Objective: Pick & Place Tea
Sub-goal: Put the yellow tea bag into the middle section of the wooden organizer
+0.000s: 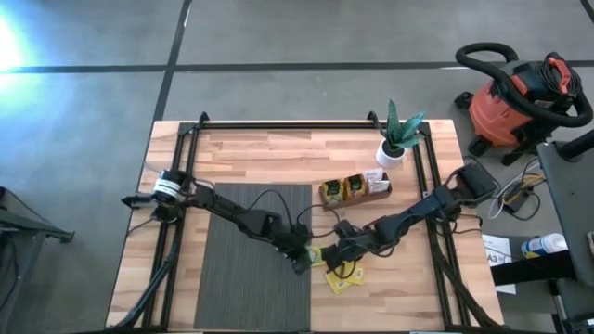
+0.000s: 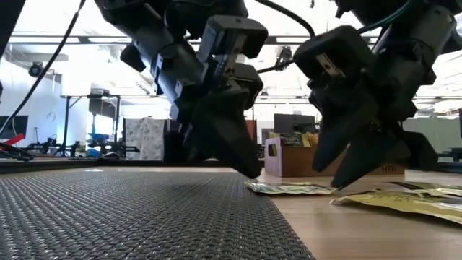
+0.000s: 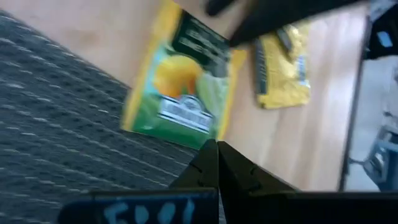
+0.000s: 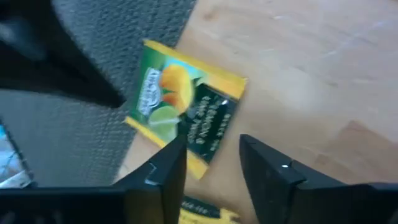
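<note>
Left claw: fingers pressed together, empty, at the mat's edge.
Right claw: parted narrowly, empty, over the tea bag.
Tea bag: flat on the worktop, half on the mat.

Left gripper tips pinched together over mat edge.
Yellow-green tea sachet straddles grey mat and wood table; second yellow sachet nearby.

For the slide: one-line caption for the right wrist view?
Right gripper, open, poised over a yellow-green tea sachet overlapping the grey mat edge.
</note>
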Controlling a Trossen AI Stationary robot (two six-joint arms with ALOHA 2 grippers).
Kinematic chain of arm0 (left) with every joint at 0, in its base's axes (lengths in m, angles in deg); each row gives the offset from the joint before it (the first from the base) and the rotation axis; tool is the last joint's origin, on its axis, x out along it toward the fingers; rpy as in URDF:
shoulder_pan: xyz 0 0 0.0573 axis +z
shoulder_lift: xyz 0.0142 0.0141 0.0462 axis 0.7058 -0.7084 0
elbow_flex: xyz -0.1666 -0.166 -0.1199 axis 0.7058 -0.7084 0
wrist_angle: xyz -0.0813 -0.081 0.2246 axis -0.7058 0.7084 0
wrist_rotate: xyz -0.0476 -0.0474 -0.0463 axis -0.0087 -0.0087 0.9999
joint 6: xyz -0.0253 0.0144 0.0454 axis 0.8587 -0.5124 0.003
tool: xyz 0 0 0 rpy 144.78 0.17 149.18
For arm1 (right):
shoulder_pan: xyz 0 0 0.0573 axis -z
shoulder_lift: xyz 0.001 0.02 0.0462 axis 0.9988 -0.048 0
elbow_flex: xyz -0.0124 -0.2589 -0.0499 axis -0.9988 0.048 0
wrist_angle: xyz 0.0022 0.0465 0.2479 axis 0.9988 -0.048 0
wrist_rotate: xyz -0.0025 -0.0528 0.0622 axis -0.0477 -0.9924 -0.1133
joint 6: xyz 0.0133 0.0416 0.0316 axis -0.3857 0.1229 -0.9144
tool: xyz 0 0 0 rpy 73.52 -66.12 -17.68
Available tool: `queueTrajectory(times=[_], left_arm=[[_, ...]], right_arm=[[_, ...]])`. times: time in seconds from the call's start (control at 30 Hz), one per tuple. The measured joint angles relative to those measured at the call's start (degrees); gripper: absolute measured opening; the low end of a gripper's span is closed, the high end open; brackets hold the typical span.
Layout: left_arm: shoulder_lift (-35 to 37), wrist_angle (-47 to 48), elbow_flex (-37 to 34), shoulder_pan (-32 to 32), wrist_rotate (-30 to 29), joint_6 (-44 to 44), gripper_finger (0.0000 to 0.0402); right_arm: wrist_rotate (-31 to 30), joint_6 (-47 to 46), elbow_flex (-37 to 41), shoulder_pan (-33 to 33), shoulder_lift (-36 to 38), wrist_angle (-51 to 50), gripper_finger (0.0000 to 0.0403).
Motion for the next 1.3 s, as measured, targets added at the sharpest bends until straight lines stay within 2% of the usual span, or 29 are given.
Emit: queueTrajectory(times=[0.27, 0.47, 0.7, 0.93, 1.3], left_arm=[[-2.43, -1.36, 0.06, 0.42, -1.23, -0.62, 0.0000], [-4.80, -5.95, 0.18, 0.40, -0.68, 1.45, 0.0000], [-4.92, -6.02, 0.14, 0.36, -0.63, 1.22, 0.0000], [-4.90, -5.71, 0.12, 0.23, 0.49, 0.07, 0.0000], [-4.92, -6.42, 0.01, 0.18, 0.20, 0.17, 0.0000]], right_arm=[[0.52, -0.28, 0.00, 0.13, -0.15, 1.83, 0.0186], [1.43, -0.44, -1.49, 0.15, -2.67, 2.04, 0.0182], [1.35, 0.54, -1.81, 0.35, -2.73, 1.88, 0.0166], [1.73, 2.09, -1.86, 0.28, -1.10, -3.26, 0.0127], [1.66, 5.64, -1.70, 0.62, -1.21, -3.89, 0.0020]])
